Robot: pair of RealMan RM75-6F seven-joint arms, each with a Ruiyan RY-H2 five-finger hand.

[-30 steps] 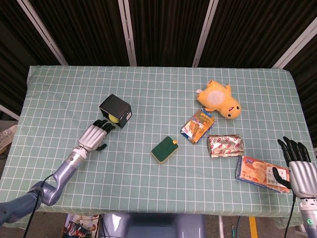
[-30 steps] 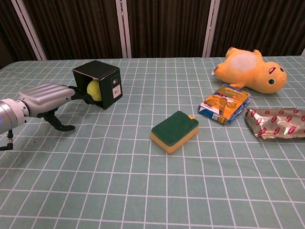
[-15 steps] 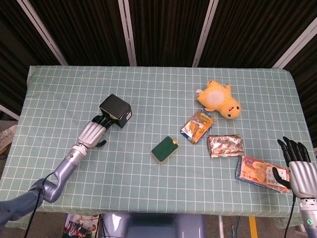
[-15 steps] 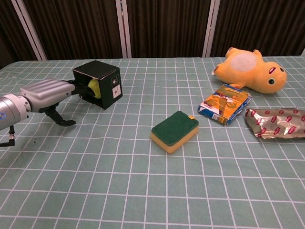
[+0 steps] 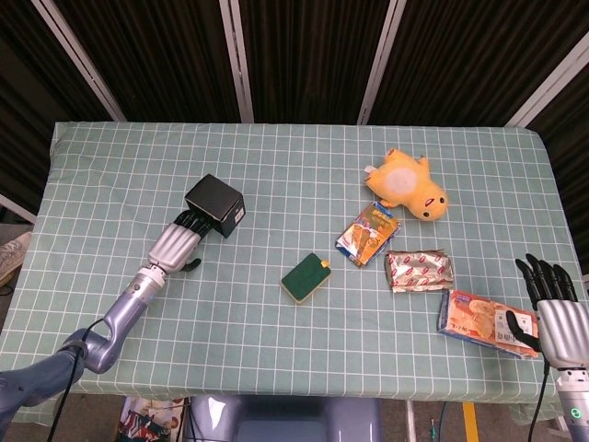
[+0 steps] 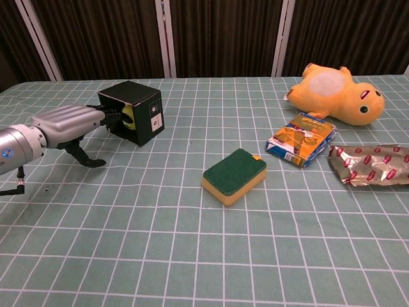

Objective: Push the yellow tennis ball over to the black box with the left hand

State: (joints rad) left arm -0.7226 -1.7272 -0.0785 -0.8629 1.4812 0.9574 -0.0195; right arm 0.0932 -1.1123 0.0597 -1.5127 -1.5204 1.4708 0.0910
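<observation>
The black box (image 5: 215, 205) (image 6: 133, 112) lies on its side at the table's left, its opening turned toward my left hand. The yellow tennis ball (image 6: 130, 116) shows only as a sliver inside that opening in the chest view; the head view hides it. My left hand (image 5: 172, 247) (image 6: 67, 124) reaches flat along the cloth with its fingertips inside the box mouth against the ball, thumb hanging down, holding nothing. My right hand (image 5: 556, 311) hovers at the table's front right corner with its fingers spread.
A green and yellow sponge (image 5: 306, 276) lies mid-table. To the right are an orange plush dinosaur (image 5: 408, 185), an orange and blue snack box (image 5: 367, 232), a silver wrapper (image 5: 419, 271) and a biscuit box (image 5: 483, 320) beside my right hand.
My left hand has slid forward toward the box, pushing the ball deeper inside until only a sliver shows. The right hand has stayed still.
</observation>
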